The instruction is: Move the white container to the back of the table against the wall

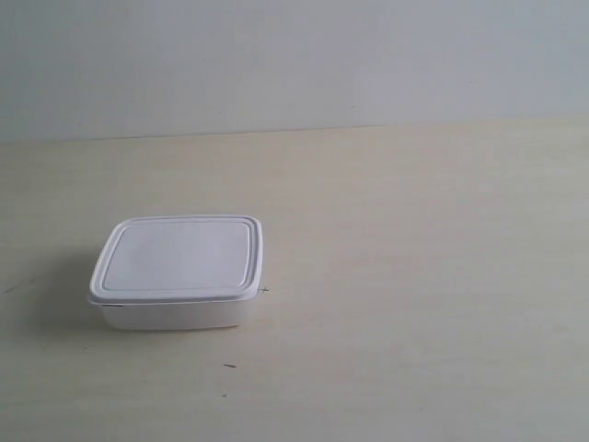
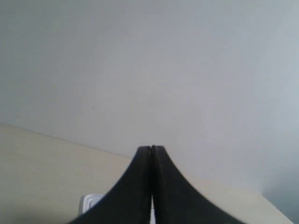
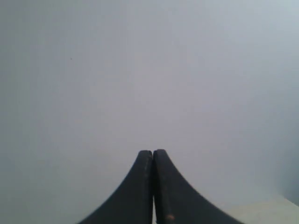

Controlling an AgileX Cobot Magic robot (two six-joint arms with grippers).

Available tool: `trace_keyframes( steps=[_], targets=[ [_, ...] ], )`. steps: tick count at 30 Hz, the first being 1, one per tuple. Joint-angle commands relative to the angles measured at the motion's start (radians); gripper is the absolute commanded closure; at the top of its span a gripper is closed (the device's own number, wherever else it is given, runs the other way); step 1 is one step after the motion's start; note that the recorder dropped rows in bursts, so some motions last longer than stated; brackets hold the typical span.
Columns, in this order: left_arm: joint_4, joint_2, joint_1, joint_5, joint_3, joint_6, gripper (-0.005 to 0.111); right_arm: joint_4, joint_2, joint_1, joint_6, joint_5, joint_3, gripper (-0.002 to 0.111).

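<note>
Getting the shallow, rectangular white container (image 1: 177,267) of plastic, round-cornered under a flat rimmed lid, to the back starts from a long way off. It sits on the wide, pale cream-beige table (image 1: 414,276) toward the near side and the exterior view's left, well apart from the plain, smooth grey-white wall (image 1: 294,55), with a broad stretch of table between them. Neither arm shows in the exterior view. The black left gripper (image 2: 152,150) has its jaws pressed together tip to tip with nothing between them. A white corner of the box peeks out beside its fingers in the left wrist view, so that arm looks the nearer one. The black right gripper (image 3: 153,152) is likewise closed on nothing and faces mostly wall. Judging from this, the left arm is the better choice. It could part its jaws enough to span the box's short side, or push with them together, low on the near side and centred so the box does not swivel. A light lidded box may skid or tip if pressed high, so slow, level travel until its far side meets the wall seems wise.
</note>
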Motion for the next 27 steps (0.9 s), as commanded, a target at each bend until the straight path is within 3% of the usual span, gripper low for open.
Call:
trace_keyframes(
  steps=[1,4,8,18,20,22,27],
  targets=[
    [-0.015,-0.006,0.001,-0.024,-0.001,-0.067,0.107,-0.001,-0.006,-0.006,0.048,-0.014,0.004,0.108],
    [-0.025,-0.006,0.001,-0.029,-0.001,-0.164,0.107,-0.001,-0.006,-0.006,0.118,-0.003,0.004,0.108],
    [-0.025,-0.006,0.001,-0.008,-0.001,-0.159,0.107,-0.003,-0.006,-0.006,0.248,-0.005,0.004,0.108],
    [-0.025,-0.006,0.001,0.02,-0.042,-0.077,0.107,-0.002,-0.006,-0.006,0.352,-0.019,0.004,0.108],
    [-0.023,-0.001,0.001,0.114,-0.084,-0.071,0.107,-0.002,-0.006,-0.006,0.377,0.035,0.004,0.108],
    [-0.001,0.053,0.001,0.256,-0.152,-0.071,0.107,-0.002,-0.003,-0.006,0.377,0.243,-0.049,0.108],
    [0.11,0.346,0.001,0.639,-0.382,-0.125,0.107,-0.005,0.137,-0.006,0.348,0.485,-0.221,0.108]
  ],
)
